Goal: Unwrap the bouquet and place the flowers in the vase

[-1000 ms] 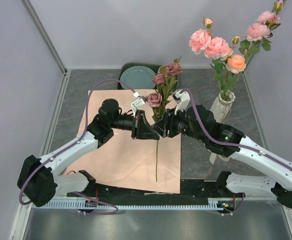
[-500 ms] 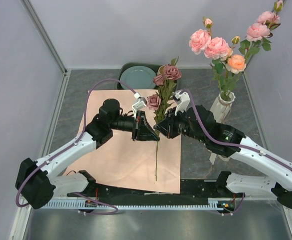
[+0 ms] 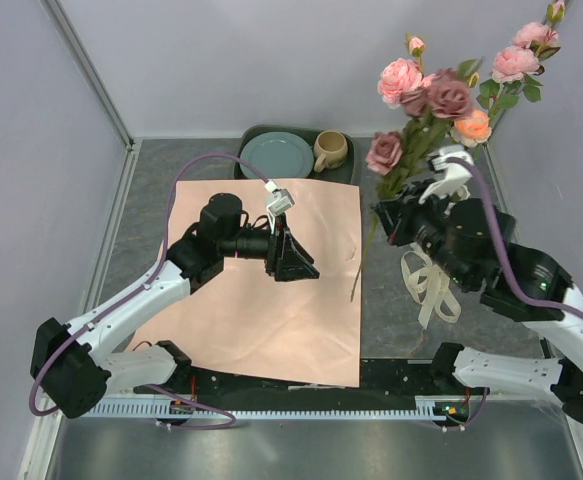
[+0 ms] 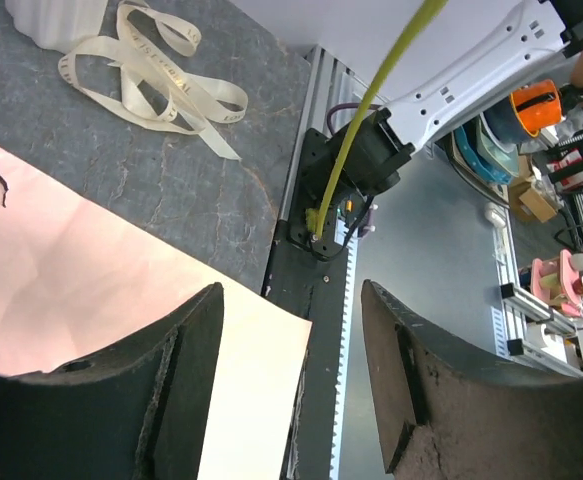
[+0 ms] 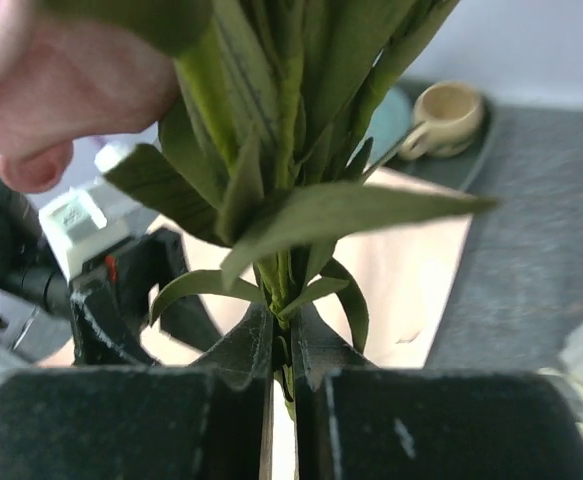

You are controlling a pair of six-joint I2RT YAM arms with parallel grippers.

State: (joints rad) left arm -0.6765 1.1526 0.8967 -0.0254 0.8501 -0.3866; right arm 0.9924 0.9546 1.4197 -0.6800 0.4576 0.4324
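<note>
While the left end effector (image 3: 309,270) gapes, the right end effector (image 5: 283,352) clamps a stem (image 3: 363,255) by paper's (image 3: 241,310) edge.

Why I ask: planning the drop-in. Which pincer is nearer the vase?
Right. The right pincer, shut on the flower stems, is close beside the vase; the left pincer hangs open over the pink paper, farther away.

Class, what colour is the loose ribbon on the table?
Cream ribbon; best in left wrist view.

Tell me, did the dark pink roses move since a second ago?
Yes. The mauve rose stem swung right: its blooms stood over the salmon paper, now they are beyond the paper's right edge, the stem clamped in the right gripper.
</note>
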